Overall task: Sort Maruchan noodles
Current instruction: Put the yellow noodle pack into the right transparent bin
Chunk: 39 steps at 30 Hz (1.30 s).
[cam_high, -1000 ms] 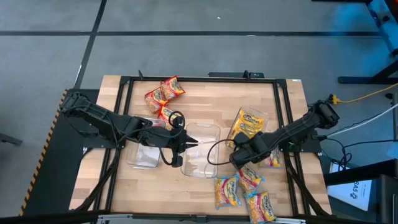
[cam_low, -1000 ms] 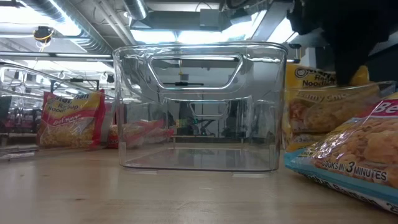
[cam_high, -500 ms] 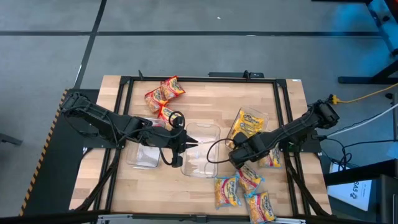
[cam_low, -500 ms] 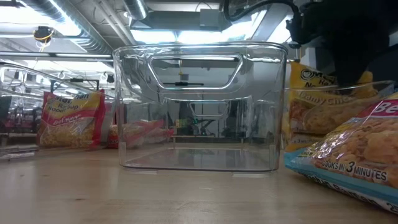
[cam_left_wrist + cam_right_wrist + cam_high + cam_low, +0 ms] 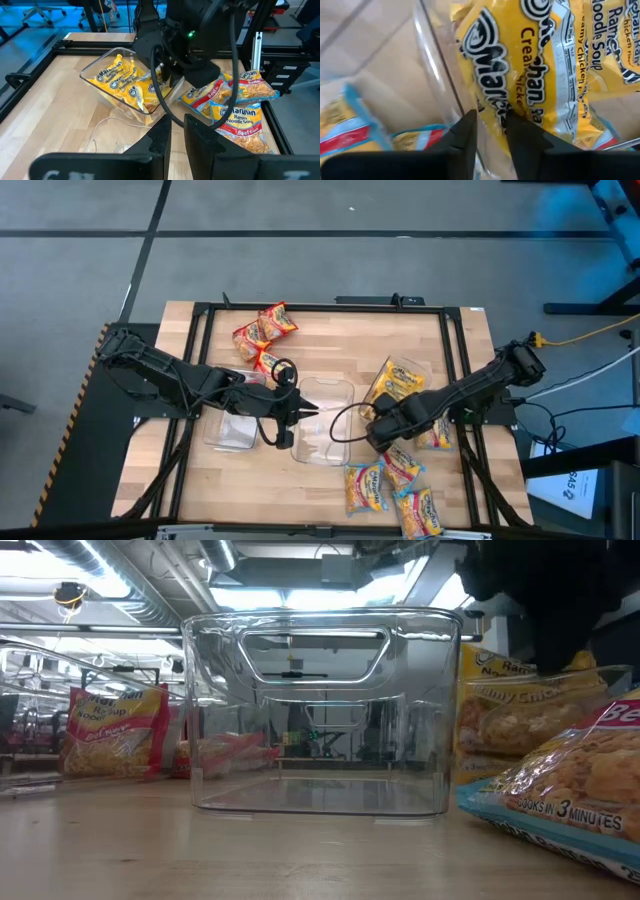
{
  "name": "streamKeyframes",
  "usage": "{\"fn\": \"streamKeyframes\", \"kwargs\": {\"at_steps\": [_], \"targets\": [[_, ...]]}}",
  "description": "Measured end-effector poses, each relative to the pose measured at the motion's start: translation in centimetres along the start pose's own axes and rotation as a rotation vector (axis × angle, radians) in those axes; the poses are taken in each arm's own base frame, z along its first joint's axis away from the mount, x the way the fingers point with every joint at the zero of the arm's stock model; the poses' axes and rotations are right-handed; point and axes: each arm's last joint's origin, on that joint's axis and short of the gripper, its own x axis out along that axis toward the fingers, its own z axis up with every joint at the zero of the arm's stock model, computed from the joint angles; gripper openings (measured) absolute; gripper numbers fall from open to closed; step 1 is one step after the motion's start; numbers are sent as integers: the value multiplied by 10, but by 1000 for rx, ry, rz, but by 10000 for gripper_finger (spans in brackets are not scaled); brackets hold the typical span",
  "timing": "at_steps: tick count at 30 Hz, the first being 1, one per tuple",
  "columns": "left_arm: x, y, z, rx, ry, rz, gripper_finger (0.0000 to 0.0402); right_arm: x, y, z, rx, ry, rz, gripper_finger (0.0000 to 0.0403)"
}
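The right gripper reaches low across the table from the right edge, its arm stretched flat, fingers a narrow gap apart at the rim of a clear tray holding yellow Maruchan noodles; whether they pinch the rim I cannot tell. Beyond it, blue packets lie near the front edge. The left gripper, fingers nearly together, rests at an empty clear bin. Red packets lie at the far side.
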Motion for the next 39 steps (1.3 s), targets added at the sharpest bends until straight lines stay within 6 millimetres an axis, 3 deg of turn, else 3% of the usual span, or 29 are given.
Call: {"fn": "streamKeyframes", "kwargs": {"at_steps": [9, 15, 19, 26, 29, 39], "targets": [[0, 0, 0, 0, 0, 0, 45, -26, 5, 5, 12, -12, 31, 131], [0, 0, 0, 0, 0, 1, 45, -28, 2, 11, 25, -101, -3, 130], [0, 0, 0, -1, -2, 0, 45, -25, 0, 16, 35, -110, -35, 101], [0, 0, 0, 1, 1, 1, 45, -24, -3, 24, 34, -110, -50, 17], [0, 0, 0, 1, 1, 1, 45, -18, -4, 23, 17, -112, -54, 5], [0, 0, 0, 27, 1, 1, 45, 16, -6, 19, 25, -97, -15, 20]]}}
